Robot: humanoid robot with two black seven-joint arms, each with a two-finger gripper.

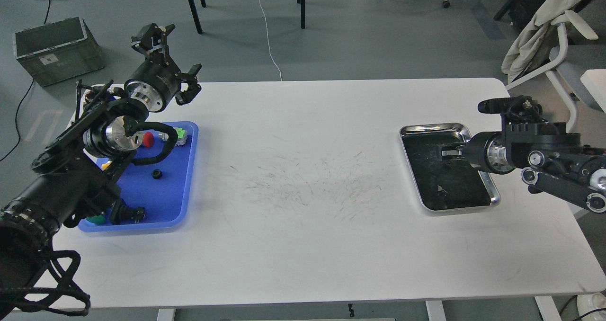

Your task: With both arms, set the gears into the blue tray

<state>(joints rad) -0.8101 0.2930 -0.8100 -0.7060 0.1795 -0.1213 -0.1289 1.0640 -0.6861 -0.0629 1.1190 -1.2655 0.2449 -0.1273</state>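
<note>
The blue tray (182,188) lies at the table's left end. One small black gear (156,173) rests on its floor near the middle. Above the tray's far edge my left gripper (173,60) is raised with its claw fingers spread wide and nothing between them. My right gripper (449,152) reaches over the black liner of a steel tray (492,188) at the right. Its fingers are dark against that liner, so their state is unclear. I make out no second gear; only a tiny pale speck (440,188) shows on the liner.
The blue tray also holds a red push-button (148,139), a green-and-white switch (180,136), a black switch body (129,213) and a green cap (97,219). My left arm covers the tray's left side. A grey crate (57,49) stands on the floor.
</note>
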